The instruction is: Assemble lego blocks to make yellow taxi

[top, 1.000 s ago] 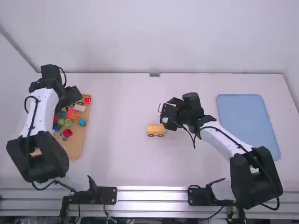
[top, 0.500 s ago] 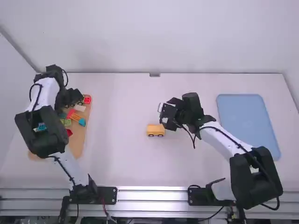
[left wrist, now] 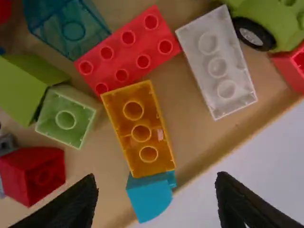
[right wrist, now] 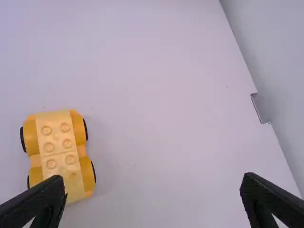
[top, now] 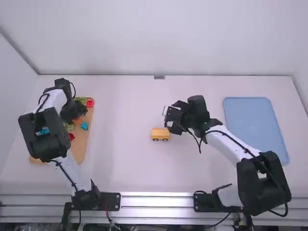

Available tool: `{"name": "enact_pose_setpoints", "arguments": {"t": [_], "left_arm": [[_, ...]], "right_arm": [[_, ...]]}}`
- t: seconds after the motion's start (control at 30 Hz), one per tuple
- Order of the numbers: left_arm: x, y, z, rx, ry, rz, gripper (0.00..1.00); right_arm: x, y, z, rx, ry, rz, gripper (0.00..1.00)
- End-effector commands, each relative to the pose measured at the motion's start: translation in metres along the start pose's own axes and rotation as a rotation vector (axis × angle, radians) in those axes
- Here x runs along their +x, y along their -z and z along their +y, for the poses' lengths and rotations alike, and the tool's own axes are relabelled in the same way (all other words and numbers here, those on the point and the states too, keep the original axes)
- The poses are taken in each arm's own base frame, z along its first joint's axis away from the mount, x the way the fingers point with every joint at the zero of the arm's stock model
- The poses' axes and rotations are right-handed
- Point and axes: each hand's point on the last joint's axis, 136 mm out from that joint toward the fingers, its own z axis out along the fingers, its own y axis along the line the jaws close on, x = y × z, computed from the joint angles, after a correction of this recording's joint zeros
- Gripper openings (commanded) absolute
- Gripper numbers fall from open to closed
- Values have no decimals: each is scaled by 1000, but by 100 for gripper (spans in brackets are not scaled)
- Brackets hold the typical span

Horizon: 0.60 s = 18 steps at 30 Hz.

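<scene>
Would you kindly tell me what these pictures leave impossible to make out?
- High view: part of the wooden tray, under the left arm.
- Left wrist view: the green wheeled piece's far end, cut off by the edge.
- Right wrist view: the yellow car's corner, behind a gripper finger.

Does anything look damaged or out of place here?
Nothing looks damaged. Odd, though: on the tan board, the orange brick and white brick lie upside down, hollow sides up; the car stands on its wheels.

Yellow toy car is smooth, kinda satiny plastic, teal brick is see-through glossy plastic, board looks like matt wood, tabletop smooth and matt.
</scene>
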Motion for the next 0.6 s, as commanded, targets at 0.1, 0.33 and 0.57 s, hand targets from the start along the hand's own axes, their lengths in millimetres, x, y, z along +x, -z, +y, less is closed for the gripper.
{"name": "enact_pose_setpoints", "arguments": {"t": [0.1, 0.33, 0.57], "left_arm": [[13, -18, 3, -8, 19, 22, 61], [13, -28, 13, -49, 51, -5, 59], [11, -37, 11, -32, 57, -36, 54]], "right_arm": [[-5, 3, 2, -1, 4, -15, 98], [-5, 3, 1, 0, 4, -15, 98], [-10, 1, 6, -11, 16, -22, 98]]}}
